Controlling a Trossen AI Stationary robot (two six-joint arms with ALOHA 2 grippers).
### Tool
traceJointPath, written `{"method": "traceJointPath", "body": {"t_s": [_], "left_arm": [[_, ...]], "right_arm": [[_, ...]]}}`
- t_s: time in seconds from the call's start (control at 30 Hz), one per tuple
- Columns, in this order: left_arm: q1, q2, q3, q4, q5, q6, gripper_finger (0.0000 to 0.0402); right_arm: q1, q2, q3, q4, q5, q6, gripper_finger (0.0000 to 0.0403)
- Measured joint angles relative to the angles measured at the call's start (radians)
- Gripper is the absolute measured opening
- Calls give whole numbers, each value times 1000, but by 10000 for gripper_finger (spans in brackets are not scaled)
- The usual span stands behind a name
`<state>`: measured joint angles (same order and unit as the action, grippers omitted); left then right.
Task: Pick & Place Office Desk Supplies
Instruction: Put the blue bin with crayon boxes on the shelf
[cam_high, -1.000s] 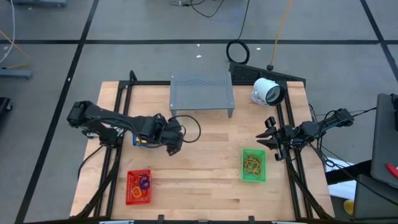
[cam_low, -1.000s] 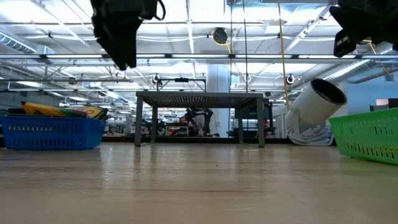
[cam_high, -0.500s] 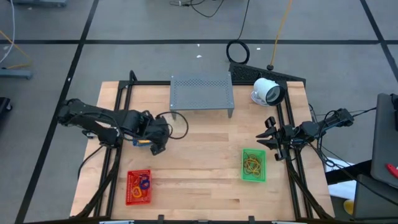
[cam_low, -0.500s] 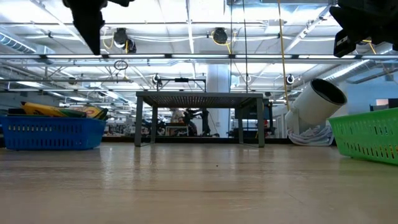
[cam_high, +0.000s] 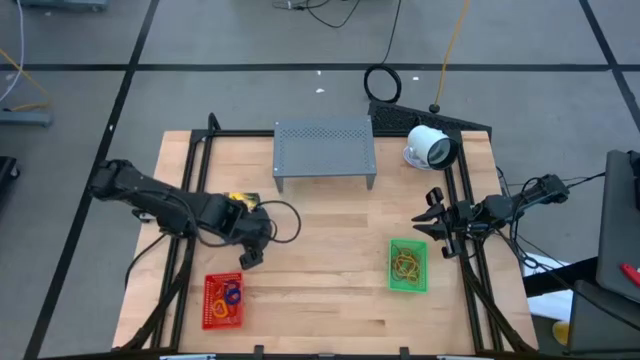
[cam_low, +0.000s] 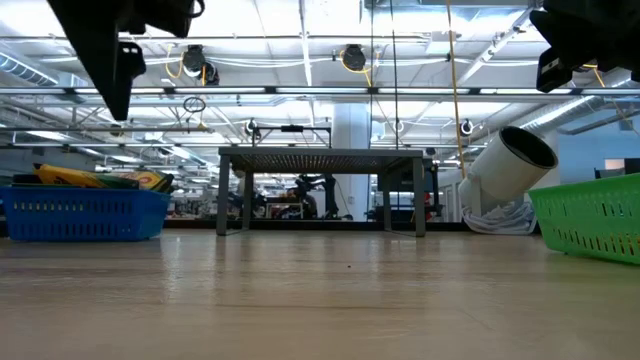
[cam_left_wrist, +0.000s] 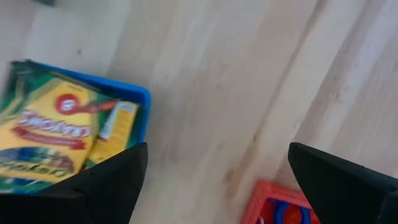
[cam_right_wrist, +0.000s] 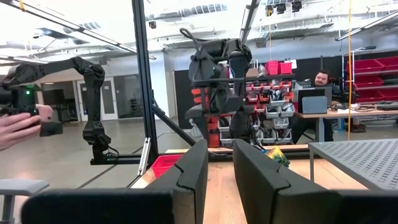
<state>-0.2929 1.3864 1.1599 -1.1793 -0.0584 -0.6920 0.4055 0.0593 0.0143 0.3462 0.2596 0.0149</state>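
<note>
High view: left pincer (cam_high: 248, 257) wide, empty, btwn blue basket (cam_left_wrist: 142, 102) & red basket (cam_high: 223, 301), right pincer (cam_high: 432, 230) narrow, empty.

the table (cam_high: 320, 250) is showing pale blond wood with a lengthwise grain. near the grey perforated stand (cam_high: 324, 150), the blue basket (cam_left_wrist: 142, 102) is carrying yellow crayon packs (cam_left_wrist: 53, 134) printed with red lettering and green edges. farther from the stand, the red basket (cam_high: 223, 301) is holding blue and orange loops, and the green basket (cam_high: 408, 266) is holding tan ones. the round device (cam_high: 431, 147) beside the stand is showing white with a dark face. both arms are looking black.
</note>
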Motion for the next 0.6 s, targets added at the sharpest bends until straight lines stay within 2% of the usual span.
{"method": "traceJointPath", "body": {"t_s": [0.37, 0.6], "left_arm": [[-38, -15, -92, 35, 59, -77, 395], [-56, -15, -137, 89, 67, -57, 395]], "right_arm": [[0, 0, 0, 0, 0, 0, 66], [0, 0, 0, 0, 0, 0, 66]]}}
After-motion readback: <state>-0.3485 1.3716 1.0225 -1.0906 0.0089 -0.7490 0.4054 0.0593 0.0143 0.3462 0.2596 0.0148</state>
